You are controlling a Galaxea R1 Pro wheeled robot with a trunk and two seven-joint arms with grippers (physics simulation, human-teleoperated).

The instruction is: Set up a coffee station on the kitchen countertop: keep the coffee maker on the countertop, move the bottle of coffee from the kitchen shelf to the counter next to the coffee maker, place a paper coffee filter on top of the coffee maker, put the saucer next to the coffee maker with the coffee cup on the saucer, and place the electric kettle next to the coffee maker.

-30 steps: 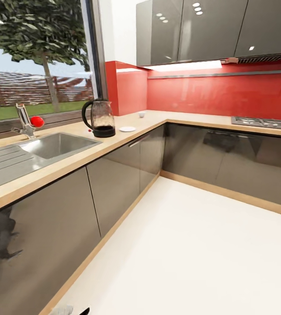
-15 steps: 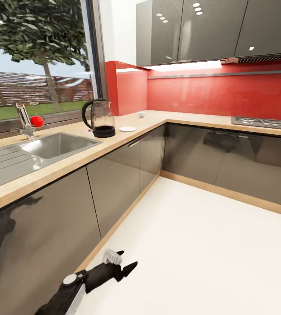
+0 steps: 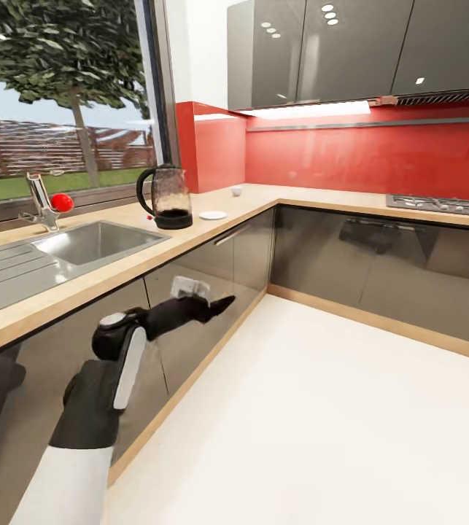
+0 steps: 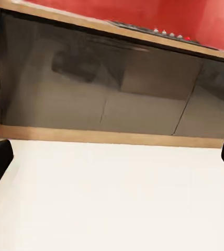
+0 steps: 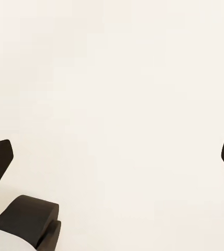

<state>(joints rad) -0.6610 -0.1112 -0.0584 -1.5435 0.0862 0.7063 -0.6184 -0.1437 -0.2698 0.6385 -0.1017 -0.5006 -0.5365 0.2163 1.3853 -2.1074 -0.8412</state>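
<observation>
Both end effectors are spread and empty; the left end effector (image 3: 216, 302) hangs before the grey cabinets. The electric kettle (image 3: 167, 197), saucer (image 3: 213, 215) and coffee cup (image 3: 236, 191) stand apart on the worktop (image 3: 117, 255).

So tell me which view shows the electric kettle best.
The head view: the electric kettle stands whole on the countertop beside the sink. The left wrist view faces cabinet fronts and floor; the right wrist view faces pale floor.

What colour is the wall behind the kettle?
Glossy red wall, behind the clear glass kettle; clearest in the head view.
</observation>
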